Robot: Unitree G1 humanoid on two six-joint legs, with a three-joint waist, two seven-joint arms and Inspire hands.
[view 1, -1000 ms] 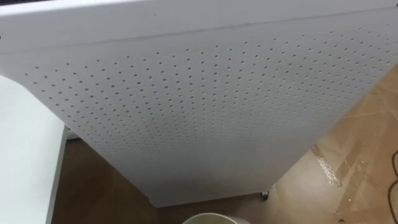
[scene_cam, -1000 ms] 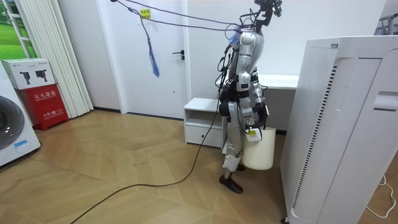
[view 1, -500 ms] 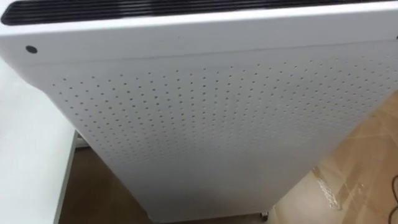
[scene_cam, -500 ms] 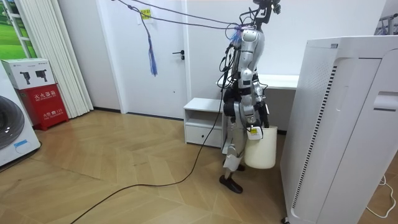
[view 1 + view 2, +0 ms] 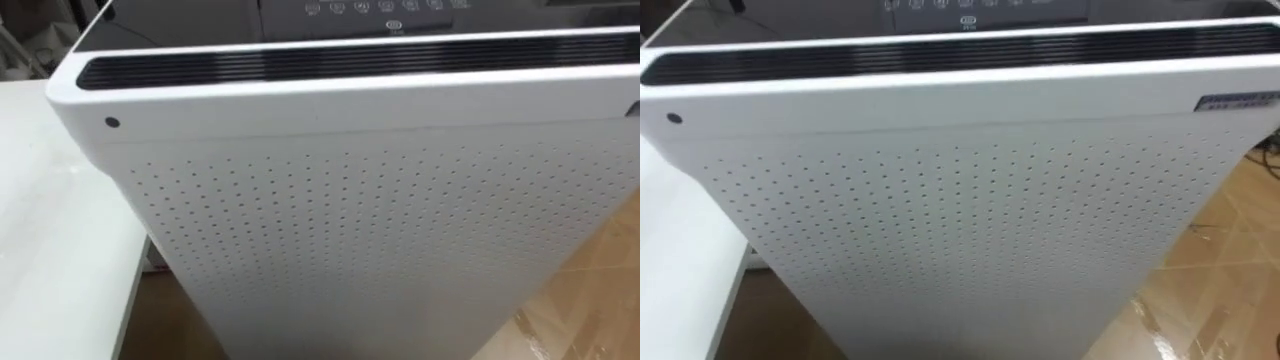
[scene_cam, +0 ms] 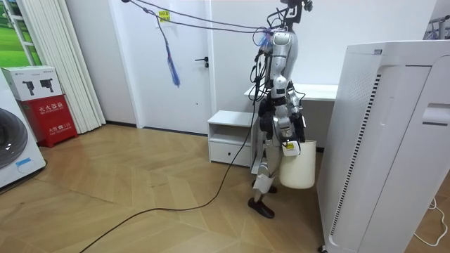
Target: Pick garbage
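Upward goes the head camera's gaze: the air purifier (image 5: 350, 230) now shows its top vent, with the tabletop (image 5: 50, 220) at nine o'clock. My guess is the robot is searching; where the garbage lies I cannot tell. In the room view the right hand (image 6: 286, 140) has its fingers holding the bucket (image 6: 298, 167), which hangs at six o'clock below it.

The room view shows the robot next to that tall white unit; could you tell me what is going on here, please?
The robot stands between a low white cabinet and a tall white air purifier, facing the purifier. A white bin hangs from its right hand at its side. Its eye views look down on the purifier's perforated side and dark control panel, with a white desk on its left.
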